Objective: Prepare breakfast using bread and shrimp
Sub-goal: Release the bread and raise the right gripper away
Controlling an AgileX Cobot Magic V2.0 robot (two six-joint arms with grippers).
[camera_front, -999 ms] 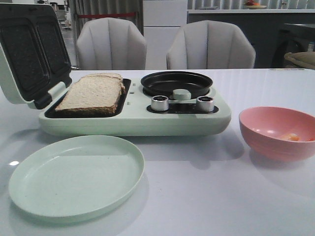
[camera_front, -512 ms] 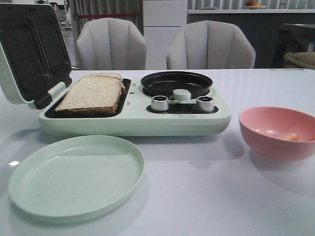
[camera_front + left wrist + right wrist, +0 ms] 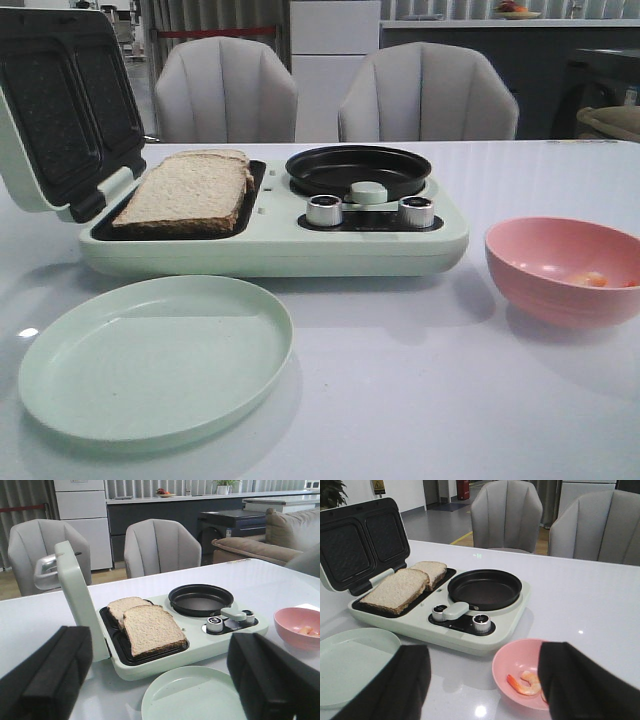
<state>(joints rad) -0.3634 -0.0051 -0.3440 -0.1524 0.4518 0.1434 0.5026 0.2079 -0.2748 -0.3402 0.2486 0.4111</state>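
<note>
Black fingers (image 3: 50,680), both pairs: do they hold something? (Ana)

No. The left gripper (image 3: 160,690) is spread wide with nothing between, and the right gripper (image 3: 495,685) also. Both hang above the near side of the white table (image 3: 400,420). (Ben)

What is nearest on it? (Ana)

At the near left lies the pale green round plate (image 3: 155,360), with nothing on it. At the right stands the pink round bowl (image 3: 520,270), and the small curled orange-pink shrimp (image 3: 526,682) is inside it. (Ben)

And the bread? (Ana)

Further back, the two pale square slices of bread (image 3: 190,190) lie overlapping in the left tray of the mint-green breakfast maker (image 3: 270,250), its lid (image 3: 60,110) standing open. The black round pan (image 3: 355,168) on its right side holds nothing. Two grey chairs (image 3: 225,90) are behind. (Ben)

Has something changed since one second ago? (Ana)

Only the right gripper has moved; every object stays in the same place. So I think the shrimp is not yet cooked, and probably the right gripper, which is nearest to the bowl, must go for it. (Ben)
</note>
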